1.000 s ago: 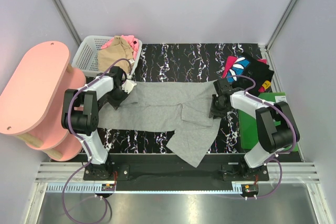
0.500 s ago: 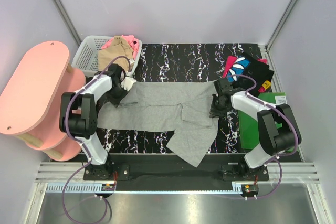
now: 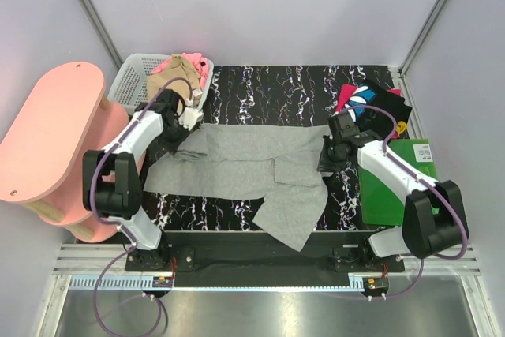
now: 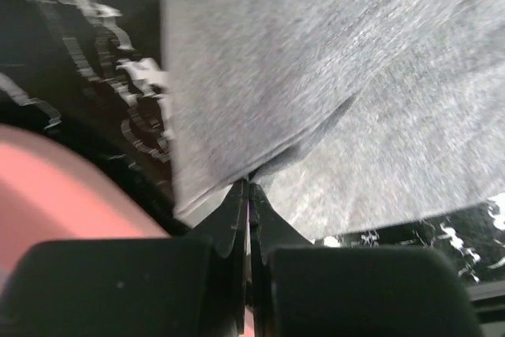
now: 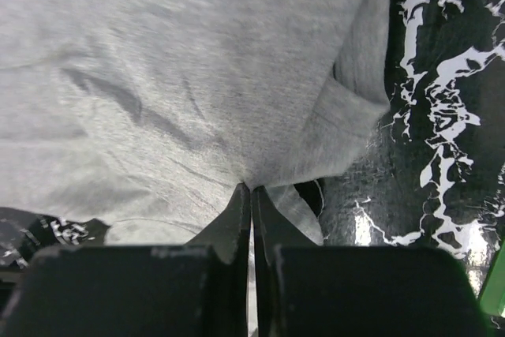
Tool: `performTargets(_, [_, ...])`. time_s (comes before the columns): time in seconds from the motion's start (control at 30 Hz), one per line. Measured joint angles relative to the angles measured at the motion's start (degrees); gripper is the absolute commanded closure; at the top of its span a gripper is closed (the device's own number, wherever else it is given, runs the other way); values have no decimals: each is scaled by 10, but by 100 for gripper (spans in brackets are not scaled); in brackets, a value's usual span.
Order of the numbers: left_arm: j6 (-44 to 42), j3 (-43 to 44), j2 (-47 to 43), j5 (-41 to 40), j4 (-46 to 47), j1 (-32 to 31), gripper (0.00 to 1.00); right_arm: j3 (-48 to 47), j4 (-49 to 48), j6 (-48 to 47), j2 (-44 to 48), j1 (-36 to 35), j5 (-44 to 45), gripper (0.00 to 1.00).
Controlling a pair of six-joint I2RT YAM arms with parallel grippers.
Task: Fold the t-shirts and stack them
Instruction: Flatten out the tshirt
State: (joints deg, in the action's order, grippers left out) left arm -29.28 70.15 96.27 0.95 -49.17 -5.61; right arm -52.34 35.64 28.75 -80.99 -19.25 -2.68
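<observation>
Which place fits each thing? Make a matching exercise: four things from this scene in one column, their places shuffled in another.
1. grey t-shirt
2. tan t-shirt
3. black printed t-shirt
4. green board

A. in the white basket
B. far right corner of the table
C. spread across the table's middle
D. right side, nearer the arm bases

Pairs: 1-C, 2-A, 3-B, 4-D

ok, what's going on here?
Both arms pinch the large light-grey t-shirt spread on the black marbled table. The left gripper is shut on its left edge, the right gripper on its right edge. A black printed tee lies at the far right; tan tee and pink tee sit in the white lattice basket.
</observation>
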Motion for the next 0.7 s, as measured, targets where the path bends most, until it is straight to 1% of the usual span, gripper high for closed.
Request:
performTargets(0.23, [8,61,-90,0,-28,6,100,-37,35,0,67,-2,0,100])
performTargets(0.37, [9,61,-132,0,-39,11,100,-30,38,0,64,-2,-3,100])
performTargets(0.4, [9,59,-134,0,-41,12,100,-23,36,0,61,-2,-6,99])
performTargets(0.43, [11,54,-136,0,-40,12,100,-12,32,1,57,-2,-11,90])
performTargets(0.47, [12,45,-137,0,-41,12,100,2,28,2,53,-2,-15,79])
performTargets(0.53, [13,26,-137,0,-45,12,100,31,26,8,50,-4,-19,77])
performTargets(0.57, [13,20,-137,0,-49,12,100,44,25,10,50,-5,-21,75])
performTargets(0.7, [16,10,-137,3,-57,12,100,72,25,13,39,-9,-32,74])
